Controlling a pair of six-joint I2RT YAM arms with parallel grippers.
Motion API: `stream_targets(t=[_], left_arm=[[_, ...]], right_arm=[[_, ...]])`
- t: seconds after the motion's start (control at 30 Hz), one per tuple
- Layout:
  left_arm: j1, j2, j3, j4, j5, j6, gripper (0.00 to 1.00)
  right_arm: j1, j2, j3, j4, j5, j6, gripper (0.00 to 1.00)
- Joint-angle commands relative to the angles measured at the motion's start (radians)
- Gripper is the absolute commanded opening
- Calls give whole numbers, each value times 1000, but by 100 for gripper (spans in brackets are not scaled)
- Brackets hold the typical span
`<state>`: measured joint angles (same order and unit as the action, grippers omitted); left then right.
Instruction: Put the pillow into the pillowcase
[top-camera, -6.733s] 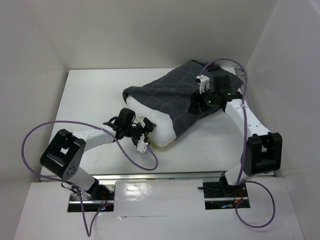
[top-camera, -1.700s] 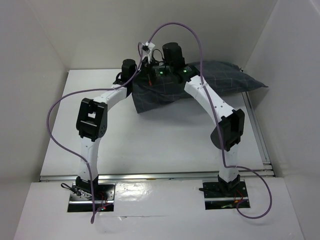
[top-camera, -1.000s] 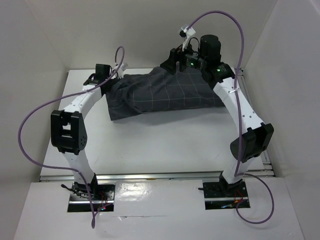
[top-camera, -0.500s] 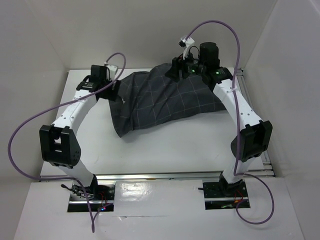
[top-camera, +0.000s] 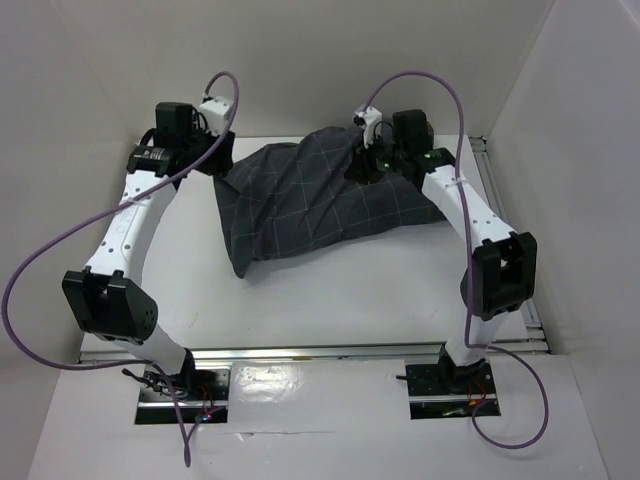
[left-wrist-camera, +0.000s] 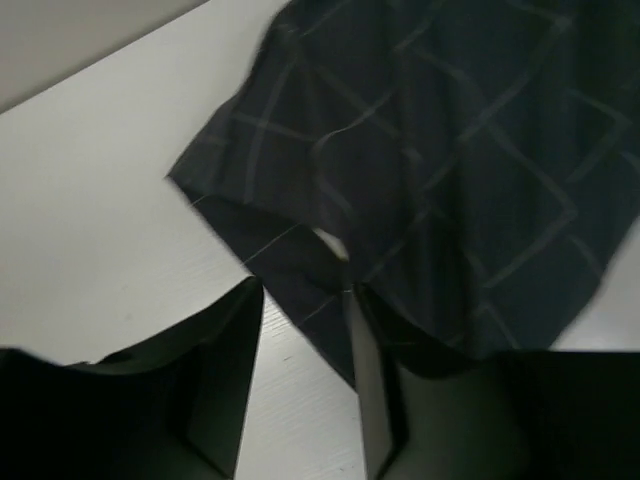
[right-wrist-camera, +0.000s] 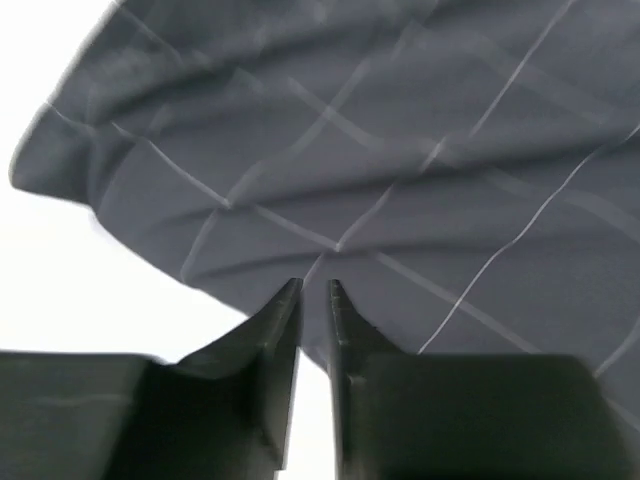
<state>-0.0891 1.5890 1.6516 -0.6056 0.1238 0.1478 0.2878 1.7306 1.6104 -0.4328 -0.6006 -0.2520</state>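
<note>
Pillowcase (top-camera: 320, 205) lies spread on the far half of the white table (top-camera: 330, 300), dark charcoal with a thin light grid, wrinkled and looking plump rather than flat. Its near left corner points back towards my arm bases. The pillow is hidden from me, apart perhaps from a small pale patch at a fold in the left wrist view, and I cannot tell what that patch is.

My left gripper (top-camera: 218, 152) is raised at the far left, just beside the pillowcase's left edge. On its wrist camera the left gripper (left-wrist-camera: 305, 300) has its fingers (left-wrist-camera: 225, 370) spread apart and nothing is between them. Bare table and a dark corner of the cloth show beyond the gap.

My right gripper (top-camera: 362, 165) sits above the middle of the pillowcase, over the cloth. On its wrist camera the right gripper (right-wrist-camera: 313, 290) has its fingers (right-wrist-camera: 275, 340) drawn almost together, leaving only a slit. I see no fabric caught in it, and the gridded cloth fills the view past the tips.
</note>
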Motion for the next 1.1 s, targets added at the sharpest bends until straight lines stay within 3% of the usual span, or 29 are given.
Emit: stream_targets(t=[0.0,0.03,0.07,0.13,0.17,0.2,0.23,0.27,0.33,0.6,0.73,0.87,0.9,0.93,0.97,1.07], left_arm=[[-38,41,137,-81,311,32,50],[-52,73,224,-110,367,32,41],[-63,139,264,-158,397,12,39],[-75,199,357,-178,424,-28,27],[-75,242,369,-189,424,-63,27],[-75,258,369,-177,424,-82,29],[-75,270,369,-177,403,-94,37],[-64,282,369,-177,402,-94,53],[-64,305,360,-148,351,-94,66],[-64,410,422,-198,376,-25,71],[-109,420,450,-272,410,97,77],[-188,327,357,-283,393,243,87],[-201,300,280,-283,375,275,91],[-213,269,234,-272,357,320,96],[-237,205,190,-255,344,346,100],[-296,96,19,-220,286,459,100]], right_arm=[[-7,44,-24,-46,-4,-47,20],[-7,79,-12,-46,-4,-38,16],[-7,96,9,-59,-4,-38,11],[-16,150,49,-69,-4,-18,9],[-16,165,66,-78,-4,5,8],[-16,197,81,-78,-4,5,8],[-16,211,98,-78,-4,16,8],[-16,224,127,-78,-4,16,7],[-16,259,158,-89,5,26,5],[-16,337,209,-179,61,13,5],[-16,337,169,-202,90,-21,7],[-71,197,71,-160,-45,-56,32],[-72,149,-20,-126,-57,-76,38],[-72,103,-68,-92,-57,-96,52],[-72,62,-105,-49,-57,-154,59],[-72,-66,-205,-38,-47,-283,75]])
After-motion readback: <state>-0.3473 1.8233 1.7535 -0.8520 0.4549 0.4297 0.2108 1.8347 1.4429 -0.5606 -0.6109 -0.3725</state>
